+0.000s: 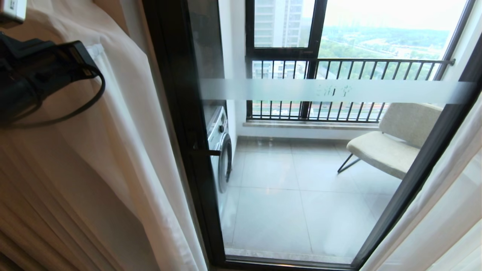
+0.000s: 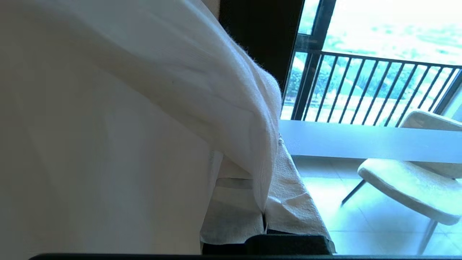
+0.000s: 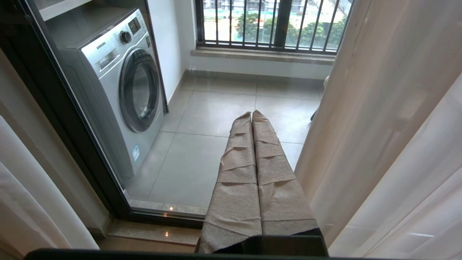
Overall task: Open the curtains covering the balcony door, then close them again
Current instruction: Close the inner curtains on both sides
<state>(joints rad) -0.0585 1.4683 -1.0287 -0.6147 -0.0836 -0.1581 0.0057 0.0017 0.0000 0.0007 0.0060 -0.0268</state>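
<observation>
The curtains stand parted in the head view. A white sheer point(image 1: 124, 131) and a beige drape point(image 1: 37, 195) hang bunched at the left, and another sheer point(image 1: 444, 210) hangs at the right edge. Between them the balcony door point(image 1: 301, 180) shows its glass, black frame and frosted stripe point(image 1: 339, 91). My left gripper point(image 1: 81, 56) sits high at the left against the sheer's hem. In the left wrist view the left gripper point(image 2: 275, 151) is shut on a fold of the white sheer point(image 2: 231, 108). My right gripper point(image 3: 251, 115) is shut on nothing, low before the door's sill, with curtain fabric point(image 3: 379, 126) beside it.
Behind the glass a washing machine point(image 3: 119, 83) stands at the left and a beige chair point(image 1: 391, 143) at the right on the tiled balcony floor. A barred railing point(image 1: 376, 62) crosses the far window. A black handle point(image 1: 211, 152) juts from the door frame.
</observation>
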